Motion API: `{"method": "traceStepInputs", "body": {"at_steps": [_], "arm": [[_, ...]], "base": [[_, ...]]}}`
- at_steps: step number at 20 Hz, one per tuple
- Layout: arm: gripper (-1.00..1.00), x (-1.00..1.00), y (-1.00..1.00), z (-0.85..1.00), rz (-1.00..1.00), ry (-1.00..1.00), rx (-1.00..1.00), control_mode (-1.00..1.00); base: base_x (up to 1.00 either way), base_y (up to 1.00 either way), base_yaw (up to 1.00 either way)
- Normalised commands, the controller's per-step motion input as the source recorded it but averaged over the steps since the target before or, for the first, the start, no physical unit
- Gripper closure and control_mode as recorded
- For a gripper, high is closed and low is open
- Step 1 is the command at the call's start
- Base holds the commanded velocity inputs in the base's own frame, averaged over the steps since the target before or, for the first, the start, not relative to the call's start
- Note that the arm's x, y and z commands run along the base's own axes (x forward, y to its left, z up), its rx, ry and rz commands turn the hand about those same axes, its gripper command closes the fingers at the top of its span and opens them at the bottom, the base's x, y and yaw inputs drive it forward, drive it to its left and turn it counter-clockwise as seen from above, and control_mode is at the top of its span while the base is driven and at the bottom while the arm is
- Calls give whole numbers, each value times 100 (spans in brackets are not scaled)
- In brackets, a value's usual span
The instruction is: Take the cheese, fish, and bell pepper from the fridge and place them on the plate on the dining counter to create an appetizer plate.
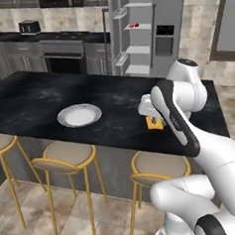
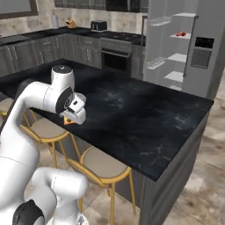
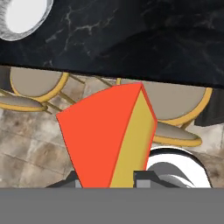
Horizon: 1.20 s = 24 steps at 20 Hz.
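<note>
Cheese (image 3: 111,138) is pinched in the claw (image 3: 107,181) right now, jaws drawn in tight on the wedge, so in the hand view you get the big red rind face and the yellow side poking up from between the tips. From the left base view the cheese (image 1: 155,123) is a little orange bit under the white hand, held over the near edge of the black marble surface (image 1: 33,98), off to the right of the plate (image 1: 79,115) and well apart from it. Plate looks bare, nothing on it that I can see, and it peeks into the top left corner of the hand view too (image 3: 22,15). The right base view has the cheese (image 2: 67,121) as a small orange tip under the claw (image 2: 70,119), above the stool side of the surface. Gold-legged stools (image 1: 68,160) line the near side. Back at the fridge (image 1: 148,33), the door's open and something small and red (image 1: 134,25) sits on an upper shelf, too tiny to tell apart.
</note>
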Motion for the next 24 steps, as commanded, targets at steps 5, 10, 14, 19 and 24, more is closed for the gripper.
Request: {"method": "traceStepInputs", "body": {"at_steps": [5,10,14,19,24], "arm": [[100,0,0,0,0,0,0,100],[100,0,0,0,0,0,0,100],[100,0,0,0,0,0,0,100],[100,6,18,0,-4,0,0,-100],[100,62,39,0,-15,1,0,-100]], "base": [[23,100,-45],[22,100,-39],[16,100,-30],[14,80,-20],[0,0,0]]}}
